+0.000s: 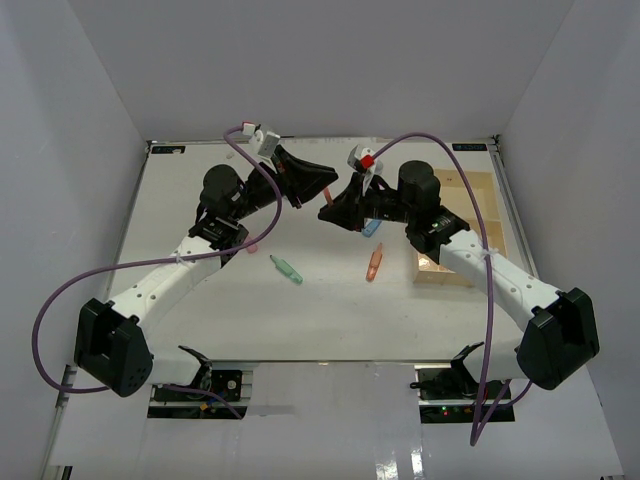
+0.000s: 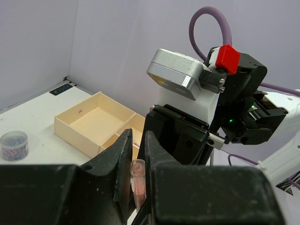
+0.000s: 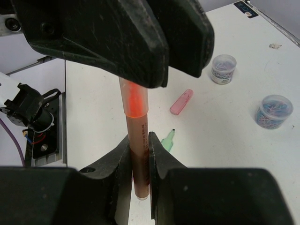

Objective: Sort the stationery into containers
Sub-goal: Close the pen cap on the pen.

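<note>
The biggest thing is the wooden tray (image 2: 75, 135). It sits at the right of the top view, close to my right arm. There is one tray, and I see three boxes in it: one long and two small. None of the stationery shows inside it. Next come my two grippers, which meet in the air near the top middle of that view. The left gripper (image 2: 138, 149) is clenched on the top end of an orange-topped pen (image 3: 139, 117). The right gripper (image 3: 139, 141) is squeezing the bottom end of the same pen. I think the pen is held this way because one arm is passing it to the other. The tray is on the right, so the right arm can reach it best. That pen is up off the table and not in the tray yet. I count four more small things lying on the table: a green pen (image 1: 286, 268), an orange pen (image 1: 375, 263), a pink piece (image 3: 182, 101) and a blue piece (image 1: 372, 228). Last, the little round pots: one pot (image 3: 222, 69) and another pot (image 3: 274, 111) show together at the right of the right wrist view. I cannot tell if the clip pot (image 2: 13, 144) at the left of the left wrist view is a third.
</note>
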